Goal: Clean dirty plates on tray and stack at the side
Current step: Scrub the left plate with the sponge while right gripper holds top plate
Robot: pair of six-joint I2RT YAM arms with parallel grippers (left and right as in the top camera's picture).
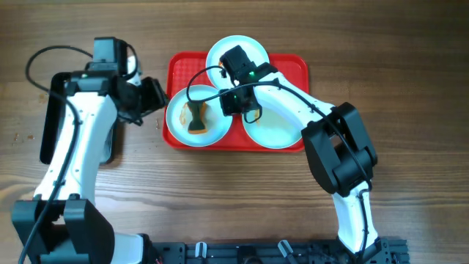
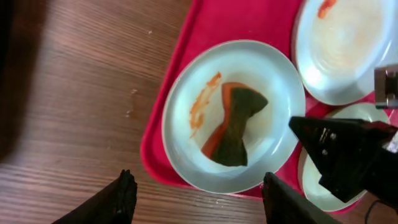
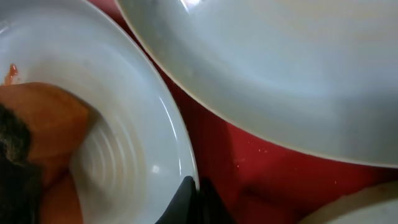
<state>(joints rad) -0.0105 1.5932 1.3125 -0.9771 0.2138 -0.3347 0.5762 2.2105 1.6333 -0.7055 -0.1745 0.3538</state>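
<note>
At the far left of the brown wooden table (image 1: pixel 220 191), a smaller black glossy rectangular tray (image 1: pixel 46 125), partly covered by the white left arm. Next to it, the left gripper (image 1: pixel 155 95), hanging just off the left edge of the large red rectangular plastic tray (image 1: pixel 297 67), black fingers (image 2: pixel 124 199) spread wide and gripping nothing.

On the red tray, three round shallow plates with pale blue rims and whitish centres, packed close together. Left plate (image 1: pixel 179 110) in the near left corner, streaked with an orange smear (image 2: pixel 202 102) and carrying an orange-and-dark-green wedge (image 2: pixel 233 127), sponge-like, lying across its middle. Far plate (image 1: pixel 236 45) at the far edge, reaching out past the tray's rim, with a small orange smear (image 2: pixel 326 7) of its own.

Right gripper (image 2: pixel 298 126) low among the three plates, fingers pressed together into one narrow point, holding nothing visible, tip right at the right rim of the left plate; touching or not, impossible to tell. Right plate (image 1: pixel 275 133) in the near right part of the tray, far side hidden beneath the white right arm.
</note>
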